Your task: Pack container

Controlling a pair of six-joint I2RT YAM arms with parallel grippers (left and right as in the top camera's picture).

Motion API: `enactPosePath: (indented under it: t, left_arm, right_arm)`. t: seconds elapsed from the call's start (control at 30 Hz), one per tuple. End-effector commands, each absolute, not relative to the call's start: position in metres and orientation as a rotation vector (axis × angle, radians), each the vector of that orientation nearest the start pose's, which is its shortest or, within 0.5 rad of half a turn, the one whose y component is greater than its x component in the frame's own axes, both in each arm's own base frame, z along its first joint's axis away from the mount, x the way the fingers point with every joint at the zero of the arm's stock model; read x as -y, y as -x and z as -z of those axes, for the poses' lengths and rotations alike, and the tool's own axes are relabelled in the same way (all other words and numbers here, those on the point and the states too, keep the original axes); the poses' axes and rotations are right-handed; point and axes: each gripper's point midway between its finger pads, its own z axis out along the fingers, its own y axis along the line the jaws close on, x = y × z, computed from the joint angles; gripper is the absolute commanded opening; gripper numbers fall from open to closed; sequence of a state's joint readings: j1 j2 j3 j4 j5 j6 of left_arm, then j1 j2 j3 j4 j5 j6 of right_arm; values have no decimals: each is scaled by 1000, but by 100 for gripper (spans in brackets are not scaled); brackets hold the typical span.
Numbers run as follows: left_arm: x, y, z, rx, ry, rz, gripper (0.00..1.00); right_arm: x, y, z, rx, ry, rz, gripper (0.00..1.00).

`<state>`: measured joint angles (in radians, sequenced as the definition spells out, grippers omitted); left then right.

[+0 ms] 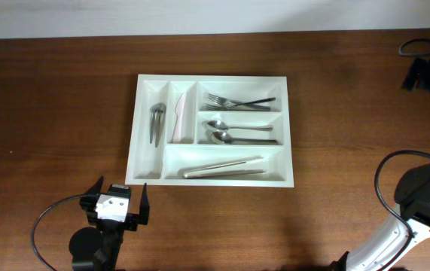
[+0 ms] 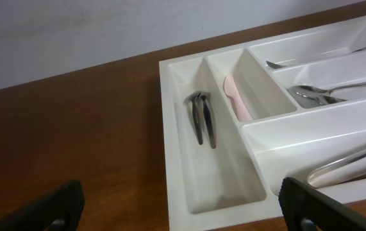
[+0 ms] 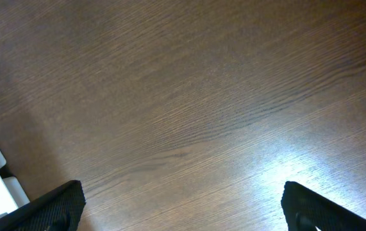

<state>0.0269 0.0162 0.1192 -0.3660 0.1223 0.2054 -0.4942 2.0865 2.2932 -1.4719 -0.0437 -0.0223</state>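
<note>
Brown table (image 3: 202, 96) in right wrist view, container (image 2: 165, 128) in left; left fingers (image 2: 48, 205), right fingers (image 3: 48, 205) apart.

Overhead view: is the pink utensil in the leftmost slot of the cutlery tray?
No, the pink utensil lies in the second narrow slot, right of the one holding metal utensils.

text: none legible | labels: none | brands: none | numbers: none | signs: none
</note>
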Motion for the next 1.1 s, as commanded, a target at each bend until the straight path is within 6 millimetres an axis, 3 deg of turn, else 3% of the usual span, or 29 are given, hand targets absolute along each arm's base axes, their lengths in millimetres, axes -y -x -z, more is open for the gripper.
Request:
enactPosePath:
  t: [0.0, 0.8, 0.93, 1.07]
  left_arm:
    - [12, -230, -137, -1813, -254, -73, 99]
    - [12, -230, -137, -1813, -254, -73, 99]
    - [12, -230, -137, -1813, -254, -73, 99]
    - [12, -230, -137, -1813, -254, -73, 99]
  right_arm:
    - [208, -400, -219, -2752, -669, 49, 99]
    - [216, -395, -224, -2750, -658, 126, 99]
    - [214, -402, -264, -2613, -626, 173, 99]
    - [198, -413, -327, -2403, -525, 217, 99]
